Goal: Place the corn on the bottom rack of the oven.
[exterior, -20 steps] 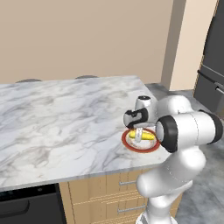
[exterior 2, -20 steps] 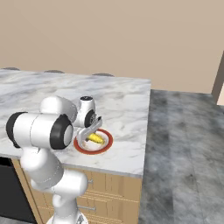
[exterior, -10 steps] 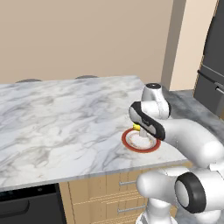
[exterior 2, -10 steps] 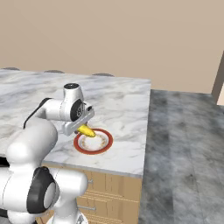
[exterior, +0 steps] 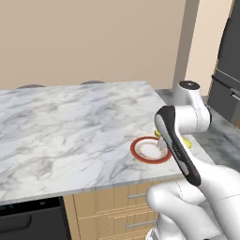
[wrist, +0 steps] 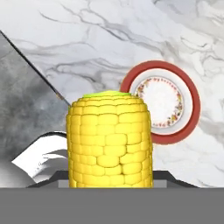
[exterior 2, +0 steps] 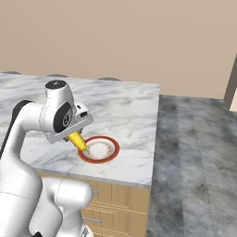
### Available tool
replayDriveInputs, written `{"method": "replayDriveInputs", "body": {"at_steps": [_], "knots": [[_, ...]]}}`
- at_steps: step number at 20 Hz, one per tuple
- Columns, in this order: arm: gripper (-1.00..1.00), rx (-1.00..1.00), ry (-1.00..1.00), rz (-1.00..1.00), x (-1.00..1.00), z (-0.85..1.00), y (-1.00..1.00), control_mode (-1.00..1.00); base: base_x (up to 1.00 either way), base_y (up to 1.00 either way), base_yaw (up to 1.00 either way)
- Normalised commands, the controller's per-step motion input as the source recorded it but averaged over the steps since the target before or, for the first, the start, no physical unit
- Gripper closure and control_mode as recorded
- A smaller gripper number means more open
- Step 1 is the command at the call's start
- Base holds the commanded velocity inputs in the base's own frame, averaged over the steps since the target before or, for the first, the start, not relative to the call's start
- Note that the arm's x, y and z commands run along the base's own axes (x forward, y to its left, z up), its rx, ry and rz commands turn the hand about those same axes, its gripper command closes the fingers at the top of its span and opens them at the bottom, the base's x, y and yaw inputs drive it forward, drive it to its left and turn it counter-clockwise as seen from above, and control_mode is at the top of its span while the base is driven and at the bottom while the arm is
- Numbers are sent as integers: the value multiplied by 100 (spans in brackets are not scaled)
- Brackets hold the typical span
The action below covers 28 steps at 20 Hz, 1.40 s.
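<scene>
We have the corn (wrist: 109, 140) pinched between the jaws of the gripper (exterior 2: 76, 137), lifted clear of the red-rimmed plate (exterior 2: 98, 149) that sits near the bench (exterior: 65, 131) corner. In the right base view the cob hangs from the hand with its tip angled down toward the plate's near-left rim, not touching it; in the hand view it stands in front of the camera, with the plate (wrist: 162, 101) beyond it and bare of anything.

We judge the cob is held by its sides so that it lies across the hand, which should let it be laid flat on a wire shelf without the fingers fouling the rack. It sits above the plate's edge and not over the plate's middle, which reads to us as the start of a carry away from the plate.

A black appliance front (exterior: 28, 222) shows below the bench edge, well to the left of the plate in the left base view; we cannot tell whether it is the oven. The rack is the remaining goal, so most of the task lies ahead.
</scene>
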Motion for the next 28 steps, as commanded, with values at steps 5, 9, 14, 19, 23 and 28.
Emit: {"method": "replayDriveInputs", "body": {"at_steps": [5,9,14,19,23,28], "knots": [[100,-2,-8,-7,-69,40,0,-100,0,0,0],[100,0,0,0,0,0,0,-100,0,0,0],[100,3,-3,-5,-18,0,-14,100,-31,-32,-11],[100,0,0,0,0,0,0,100,-18,-100,-20],[100,0,0,0,0,0,0,100,14,-100,-7],[100,0,0,0,0,0,0,100,38,-100,2]]}}
